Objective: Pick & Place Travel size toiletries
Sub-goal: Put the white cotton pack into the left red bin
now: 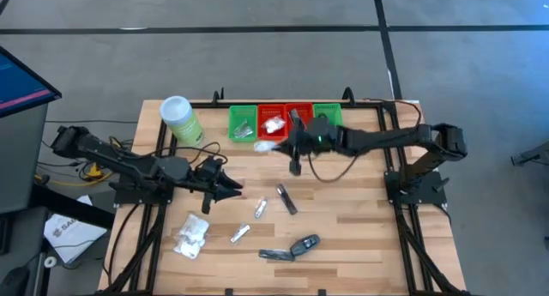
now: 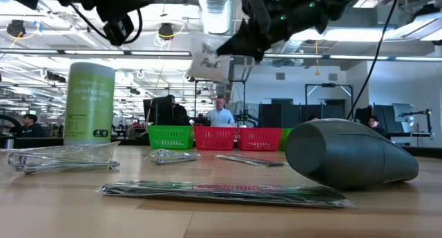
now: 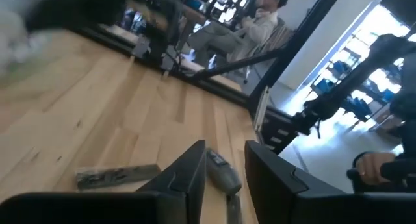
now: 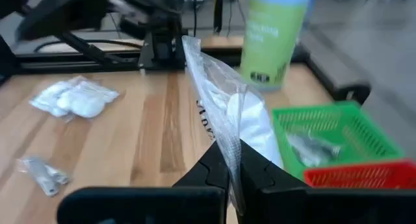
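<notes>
Big open workshop, ppl at desks behind; butcher-block table [image 1: 343, 236] w/ baskets along its 12 o'clock edge. Right gripper [image 4: 233, 160] is up off the table by the red basket [image 1: 273, 120], jaws pinched tight on a clear crinkly packet [image 4: 221, 100], gripped at its edge so it dangles. Looks light, floppy, slippery, so prob best taken by the seam. Left gripper [image 3: 224, 162] hangs near table's 9 o'clock, jaws partway apart, empty. More sachets [image 1: 240, 234] lie toward 6 o'clock.
</notes>
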